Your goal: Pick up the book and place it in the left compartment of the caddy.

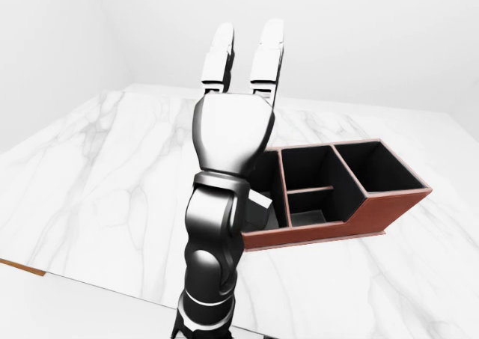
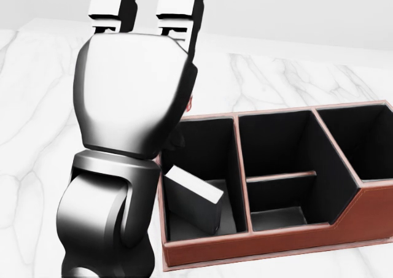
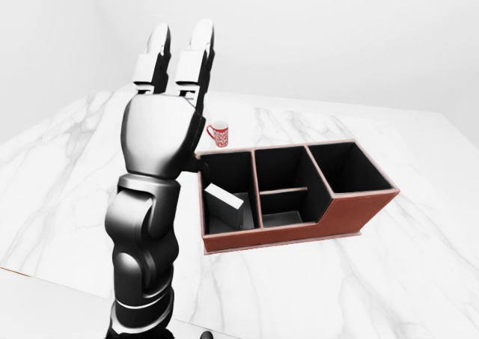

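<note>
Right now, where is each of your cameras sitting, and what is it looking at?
Head view: on my head, looking steeply down at the caddy with the book tilted in its left compartment; my raised left hand fills the left.
Left-eye view: on my head, looking across the marble table; the hand hides the book.
Right-eye view: beside it, also showing the red mug.
Both eyes share hand, caddy and table.

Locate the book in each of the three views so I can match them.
Left-eye view: almost all hidden by the left hand and arm; a sliver at its right edge.
Head view: book tilted in the caddy's left compartment, lower centre.
Right-eye view: same compartment, book centre.
Shared landmark: the caddy.
</note>
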Tool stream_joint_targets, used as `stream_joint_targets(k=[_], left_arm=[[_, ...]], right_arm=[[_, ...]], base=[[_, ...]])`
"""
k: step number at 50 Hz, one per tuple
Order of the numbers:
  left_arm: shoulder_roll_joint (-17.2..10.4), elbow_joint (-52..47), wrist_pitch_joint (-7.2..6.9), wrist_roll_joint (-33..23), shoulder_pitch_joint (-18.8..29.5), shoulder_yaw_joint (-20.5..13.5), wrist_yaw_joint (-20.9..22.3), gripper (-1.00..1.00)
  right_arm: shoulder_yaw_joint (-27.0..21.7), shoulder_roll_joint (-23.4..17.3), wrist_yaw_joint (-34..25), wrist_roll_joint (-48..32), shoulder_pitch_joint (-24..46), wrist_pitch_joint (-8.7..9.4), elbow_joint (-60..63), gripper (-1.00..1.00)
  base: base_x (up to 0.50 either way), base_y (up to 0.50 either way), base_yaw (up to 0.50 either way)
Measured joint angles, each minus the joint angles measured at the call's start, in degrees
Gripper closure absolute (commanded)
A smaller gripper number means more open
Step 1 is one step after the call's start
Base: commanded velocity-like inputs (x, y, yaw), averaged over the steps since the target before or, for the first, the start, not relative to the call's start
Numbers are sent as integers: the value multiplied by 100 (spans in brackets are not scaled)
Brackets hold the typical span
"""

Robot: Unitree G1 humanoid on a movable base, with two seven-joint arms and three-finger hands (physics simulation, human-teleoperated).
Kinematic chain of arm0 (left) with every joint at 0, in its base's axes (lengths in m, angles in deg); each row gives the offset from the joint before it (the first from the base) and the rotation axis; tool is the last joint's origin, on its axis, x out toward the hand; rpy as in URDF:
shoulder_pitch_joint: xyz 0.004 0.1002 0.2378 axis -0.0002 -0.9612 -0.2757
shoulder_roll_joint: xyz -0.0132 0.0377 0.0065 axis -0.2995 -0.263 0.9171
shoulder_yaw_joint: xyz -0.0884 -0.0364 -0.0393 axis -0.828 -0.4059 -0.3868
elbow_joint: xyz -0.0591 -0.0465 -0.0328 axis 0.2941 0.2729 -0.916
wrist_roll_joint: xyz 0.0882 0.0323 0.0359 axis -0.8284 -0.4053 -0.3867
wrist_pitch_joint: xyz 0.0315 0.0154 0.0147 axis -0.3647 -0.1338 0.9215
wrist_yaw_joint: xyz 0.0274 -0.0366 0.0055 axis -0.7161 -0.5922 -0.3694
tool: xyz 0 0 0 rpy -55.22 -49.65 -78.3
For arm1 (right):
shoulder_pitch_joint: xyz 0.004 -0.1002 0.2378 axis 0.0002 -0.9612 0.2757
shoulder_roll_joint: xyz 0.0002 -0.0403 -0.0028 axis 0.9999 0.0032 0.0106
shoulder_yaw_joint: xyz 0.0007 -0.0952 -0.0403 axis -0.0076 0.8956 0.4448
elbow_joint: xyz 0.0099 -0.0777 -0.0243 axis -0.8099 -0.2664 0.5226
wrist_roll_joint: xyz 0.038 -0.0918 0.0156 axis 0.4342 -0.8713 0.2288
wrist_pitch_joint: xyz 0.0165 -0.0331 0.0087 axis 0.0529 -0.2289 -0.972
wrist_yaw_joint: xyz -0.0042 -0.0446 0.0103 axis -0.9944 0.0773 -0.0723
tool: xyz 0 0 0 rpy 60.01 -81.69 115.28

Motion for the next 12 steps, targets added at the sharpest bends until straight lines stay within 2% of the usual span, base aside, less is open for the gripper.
stream_joint_targets(k=[12], left_arm=[[-100,-222,0,772,545,-305,-445,-100]], right_arm=[[0,2,12,-36,18,0,-8,-100]], base=[[0,0,0]])
